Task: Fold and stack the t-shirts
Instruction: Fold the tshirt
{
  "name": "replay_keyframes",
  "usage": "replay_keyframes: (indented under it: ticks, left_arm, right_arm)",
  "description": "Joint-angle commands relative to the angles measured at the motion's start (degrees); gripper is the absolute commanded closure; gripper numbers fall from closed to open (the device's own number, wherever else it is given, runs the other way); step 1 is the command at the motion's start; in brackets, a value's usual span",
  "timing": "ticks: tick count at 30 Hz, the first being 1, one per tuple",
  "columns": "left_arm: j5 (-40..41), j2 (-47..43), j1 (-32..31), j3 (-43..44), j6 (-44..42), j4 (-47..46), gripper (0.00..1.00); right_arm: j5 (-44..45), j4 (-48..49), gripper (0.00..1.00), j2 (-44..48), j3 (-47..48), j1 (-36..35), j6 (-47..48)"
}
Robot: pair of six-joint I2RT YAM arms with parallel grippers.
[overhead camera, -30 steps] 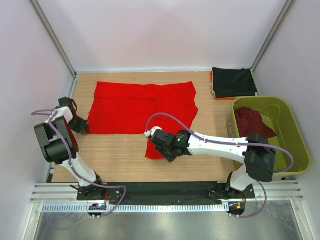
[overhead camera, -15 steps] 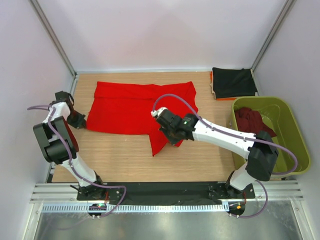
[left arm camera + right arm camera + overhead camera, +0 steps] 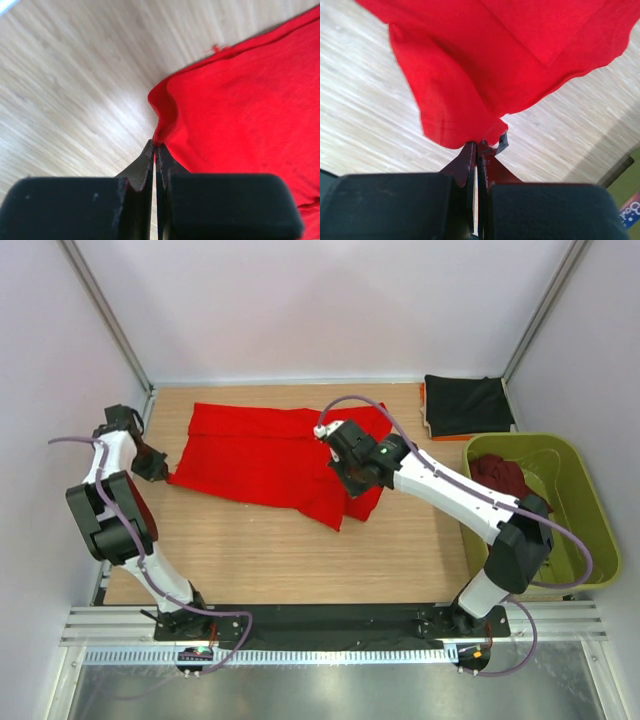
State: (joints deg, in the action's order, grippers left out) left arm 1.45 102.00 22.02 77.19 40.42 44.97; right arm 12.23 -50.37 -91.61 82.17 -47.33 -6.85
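Cloth has moved since a second ago: my right gripper (image 3: pixel 477 148), clamped tight on a hem of the red t-shirt (image 3: pixel 250 455), has carried that flap from the near table (image 3: pixel 250 560) up over the shirt's middle. My left gripper (image 3: pixel 155 151) stays clamped on the left corner.

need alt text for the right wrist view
The right fingers are shut on a bunched edge of the red t-shirt, which drapes away over the wooden table. A sliver of the green basket shows at lower right.
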Motion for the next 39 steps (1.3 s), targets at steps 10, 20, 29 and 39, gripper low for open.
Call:
replay_keyframes:
  ticks: [10,20,29,39]
  left_arm:
    - [4.0,9.9,-4.9,16.7,0.0,5.3,1.00]
    - [5.4,22.0,-6.6,34.9,0.0,11.0,1.00]
    - [5.2,27.3,-7.3,41.2,0.4,12.4,1.00]
    - [5.3,32.9,-8.3,47.3,0.5,14.0,1.00]
  right_arm:
    - [-1.4,-4.5,0.99,-8.2,15.4,9.0,3.5]
    - [1.9,-7.3,0.99,-14.8,24.7,13.8,3.2]
    - [4.6,-8.3,0.99,-21.0,33.0,18.0,3.4]
    - [13.0,-2.9,0.99,-26.8,37.6,18.1,8.7]
